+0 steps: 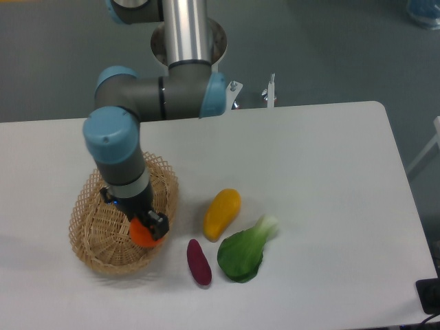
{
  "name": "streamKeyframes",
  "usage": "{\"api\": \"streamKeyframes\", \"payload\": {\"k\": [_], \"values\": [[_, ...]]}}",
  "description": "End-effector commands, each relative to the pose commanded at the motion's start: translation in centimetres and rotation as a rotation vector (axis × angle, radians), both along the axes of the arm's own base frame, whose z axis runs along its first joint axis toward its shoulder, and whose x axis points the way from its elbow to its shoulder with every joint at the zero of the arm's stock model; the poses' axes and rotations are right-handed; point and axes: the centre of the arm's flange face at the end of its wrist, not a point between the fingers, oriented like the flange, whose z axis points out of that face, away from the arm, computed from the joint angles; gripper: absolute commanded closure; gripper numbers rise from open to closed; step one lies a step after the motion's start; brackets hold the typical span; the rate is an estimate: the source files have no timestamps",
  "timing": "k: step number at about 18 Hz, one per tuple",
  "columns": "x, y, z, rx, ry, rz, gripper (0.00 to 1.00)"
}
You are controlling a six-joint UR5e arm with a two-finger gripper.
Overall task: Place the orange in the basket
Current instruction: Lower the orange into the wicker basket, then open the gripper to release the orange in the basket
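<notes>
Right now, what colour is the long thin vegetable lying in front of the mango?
Dark purple-magenta, seen in the fixed camera view.

The grey-and-blue robot arm's black two-finger gripper [143,225] points down over the oval tan woven wicker basket [93,218], its fingers clamped on the small round bright orange fruit [144,234], which sits over the basket's near right part; whether the fruit touches the weave cannot be told. To the right of the gripper in the camera view, on the white table [330,179], lies an elongated yellow-orange mango-shaped fruit [222,214], near the basket's rim. Below and right of the gripper lies a small dark purple eggplant-shaped piece [199,262], and just beyond it a green leafy vegetable with a pale stem [244,252].
</notes>
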Motion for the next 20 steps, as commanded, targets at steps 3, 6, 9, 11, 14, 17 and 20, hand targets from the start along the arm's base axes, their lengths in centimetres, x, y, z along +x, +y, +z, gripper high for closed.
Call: {"api": "streamKeyframes", "payload": {"k": [3,6,9,11,14,17,20], "values": [[0.7,0.4,-1.0,-0.015,0.011,-0.012,0.36],[1.3,0.6,-1.6,-0.027,0.033,-0.021,0.31],[1.3,0.7,-1.5,-0.014,0.035,-0.023,0.00],[1.5,0.2,-1.6,0.003,0.039,-0.022,0.00],[1.5,0.2,-0.2,0.102,0.069,0.032,0.00],[0.0,0.1,1.3,0.158,0.093,0.080,0.00],[-3.6,-1.0,3.2,0.186,0.114,0.131,0.00]]}}
